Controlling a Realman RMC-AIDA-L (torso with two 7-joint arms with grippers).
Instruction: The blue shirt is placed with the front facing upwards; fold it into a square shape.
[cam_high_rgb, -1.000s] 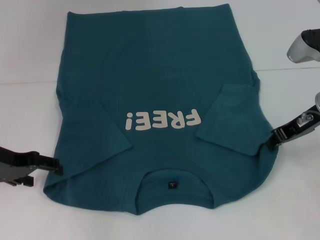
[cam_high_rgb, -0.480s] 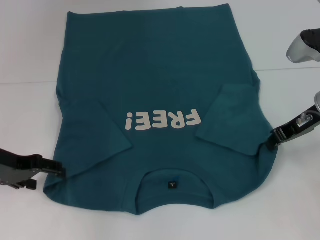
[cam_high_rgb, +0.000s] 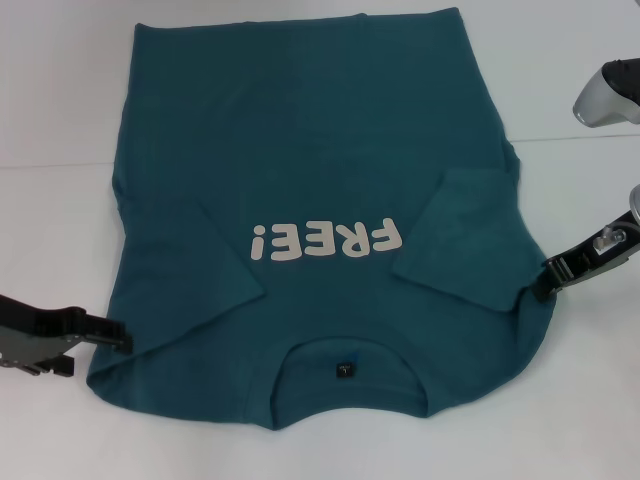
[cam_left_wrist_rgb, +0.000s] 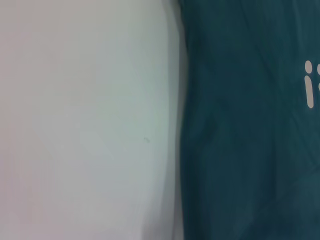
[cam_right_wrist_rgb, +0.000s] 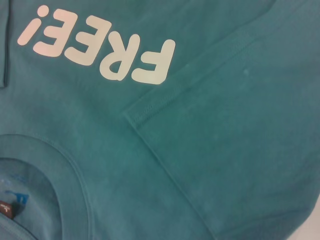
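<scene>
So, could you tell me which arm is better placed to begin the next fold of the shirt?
Neither clearly: the left gripper and right gripper each sit at a shoulder edge of the blue shirt, both sleeves already folded in; probably a two-arm fold.

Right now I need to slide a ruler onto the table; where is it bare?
Bare table lies left of the blue shirt and right beyond its far hem. Crowded: the left end effector and right end effector at the shoulders.

A lab-like test bench: a plain white tabletop (cam_high_rgb: 60, 420) against a bare white backdrop (cam_high_rgb: 60, 80).
</scene>
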